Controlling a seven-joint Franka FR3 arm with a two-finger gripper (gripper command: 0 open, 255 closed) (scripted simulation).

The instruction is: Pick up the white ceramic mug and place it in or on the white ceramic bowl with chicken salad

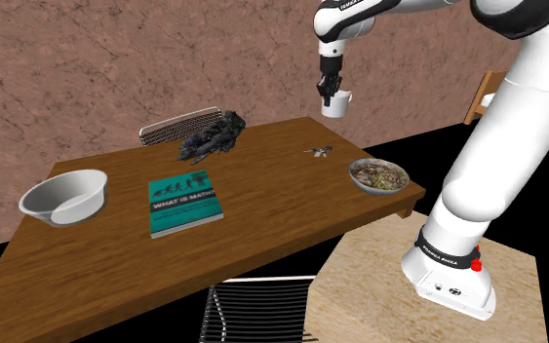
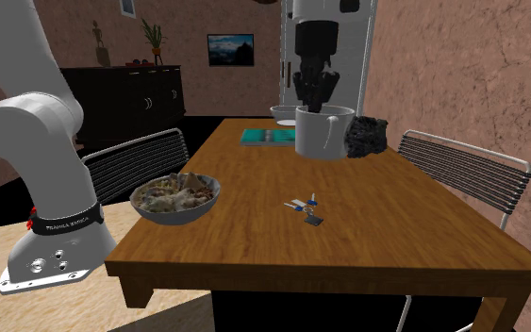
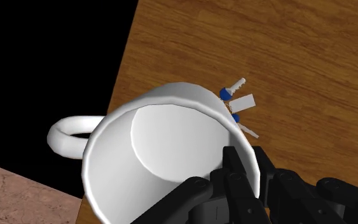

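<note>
We see the white mug [image 1: 336, 103] hanging upright from the jaws, which pinch its rim, high above the table [image 1: 262, 209] near the keys [image 1: 318, 151], the salad bowl [image 1: 378, 175] lying below toward the shoulder view's lower right, the arm's wrist pointing straight down.

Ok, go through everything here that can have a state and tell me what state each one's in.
gripper: shut on the mug's rim, above the table.
mug: held in the air, empty.
salad bowl: filled, resting on the table near its edge.
white bowl: empty, upright on the table.
book: closed, lying flat, cover up.
keys: lying loose on the table.
</note>
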